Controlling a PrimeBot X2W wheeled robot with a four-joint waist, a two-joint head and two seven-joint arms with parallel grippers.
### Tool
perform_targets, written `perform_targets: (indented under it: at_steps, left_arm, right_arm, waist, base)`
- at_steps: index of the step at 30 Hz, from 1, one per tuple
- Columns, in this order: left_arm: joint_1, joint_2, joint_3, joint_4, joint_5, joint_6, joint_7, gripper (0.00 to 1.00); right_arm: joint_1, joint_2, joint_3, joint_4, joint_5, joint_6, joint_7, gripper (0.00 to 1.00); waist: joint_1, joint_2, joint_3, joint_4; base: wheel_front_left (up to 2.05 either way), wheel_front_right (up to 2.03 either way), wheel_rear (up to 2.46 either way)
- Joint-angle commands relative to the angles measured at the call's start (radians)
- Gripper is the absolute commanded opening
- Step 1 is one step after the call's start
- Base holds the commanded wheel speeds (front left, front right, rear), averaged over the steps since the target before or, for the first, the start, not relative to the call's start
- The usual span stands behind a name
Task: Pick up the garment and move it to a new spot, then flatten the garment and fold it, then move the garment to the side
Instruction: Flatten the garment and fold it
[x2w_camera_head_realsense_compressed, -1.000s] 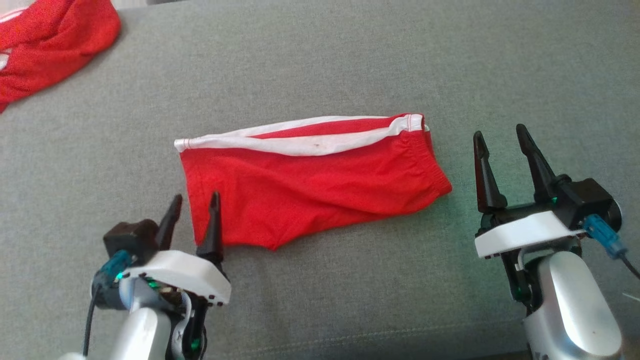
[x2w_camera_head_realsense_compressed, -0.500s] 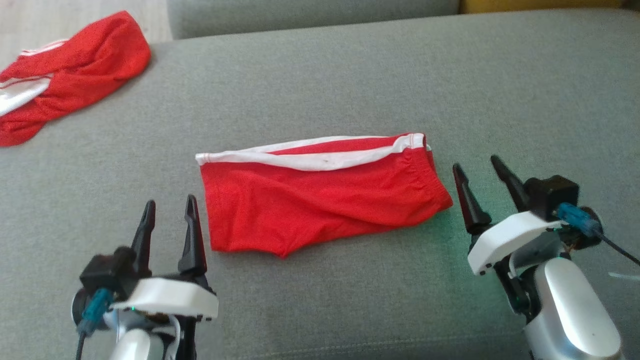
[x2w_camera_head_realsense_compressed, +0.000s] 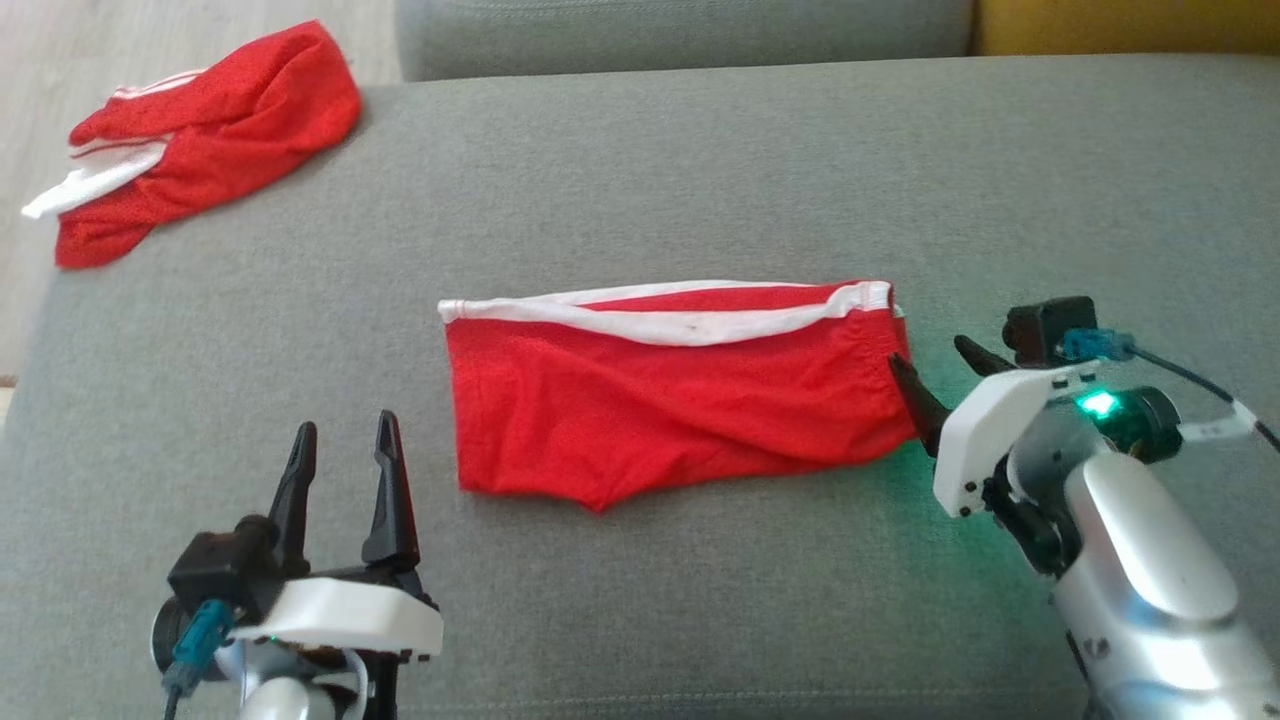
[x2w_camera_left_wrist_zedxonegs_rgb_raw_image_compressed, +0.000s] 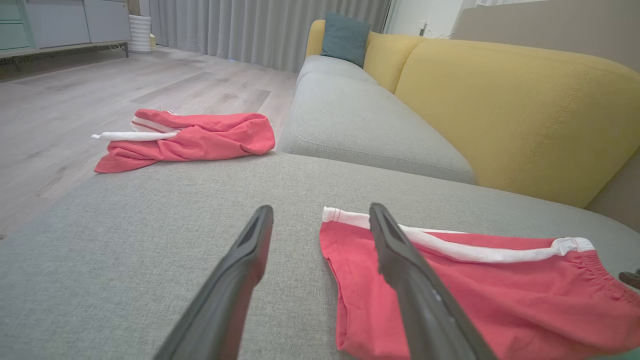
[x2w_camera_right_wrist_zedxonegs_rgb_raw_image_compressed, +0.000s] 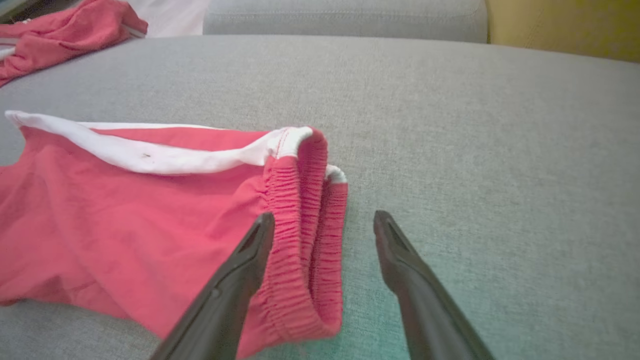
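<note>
A folded red garment (x2w_camera_head_realsense_compressed: 680, 410) lies flat in the middle of the head view on the grey seat cushion (x2w_camera_head_realsense_compressed: 640, 170) of a sofa, with its long side running left to right. A white band (x2w_camera_head_realsense_compressed: 690, 322) runs along its upper edge, and a gathered elastic waistband (x2w_camera_right_wrist_zedxonegs_rgb_raw_image_compressed: 305, 215) forms its right end. The left gripper (x2w_camera_head_realsense_compressed: 346, 422) sits at the lower left of the frame with its fingers pointing up the picture. Its jaws are spread wide and hold nothing, and its tips are near the garment's lower left corner with bare cushion between. In the left wrist view the finger on the right overlaps that corner, but contact cannot be told. The right gripper (x2w_camera_head_realsense_compressed: 928, 352) comes in from the lower right, angled toward the upper left, its jaws likewise apart and empty. One of its fingertips is right at the waistband end. In the right wrist view the left finger lies over the elastic edge and the right finger over bare cushion just beside it; whether either touches the cloth is unclear. A green light (x2w_camera_head_realsense_compressed: 1097, 405) glows on the right wrist and tints the cushion below. A second red garment (x2w_camera_head_realsense_compressed: 215, 140), crumpled with white trim showing, lies at the cushion's upper left corner, well apart from the first. Along the top edge are a further grey cushion (x2w_camera_head_realsense_compressed: 680, 30), a yellow backrest (x2w_camera_head_realsense_compressed: 1120, 25) at the upper right, and pale floor (x2w_camera_head_realsense_compressed: 40, 60) at the upper left.
</note>
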Motion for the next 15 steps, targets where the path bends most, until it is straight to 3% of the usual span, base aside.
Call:
perform_targets:
  at_steps: [1, 15]
  left_arm:
    - [-0.03, 0.004, 0.026, -0.031, 0.0, 0.003, -0.01, 1.0]
    - [-0.053, -0.005, 0.013, -0.018, 0.002, 0.0, -0.018, 1.0]
  right_arm:
    - [-0.038, -0.01, 0.024, -0.01, 0.009, 0.007, 0.006, 1.0]
    - [-0.172, -0.026, 0.08, 0.261, 0.144, 0.007, 0.094, 1.0]
  waist:
    - [0.0, -0.0001, 0.006, 0.009]
    - [0.0, -0.0001, 0.042, 0.067]
  base:
    - [0.0, 0.0, 0.0]
    - [0.0, 0.0, 0.0]
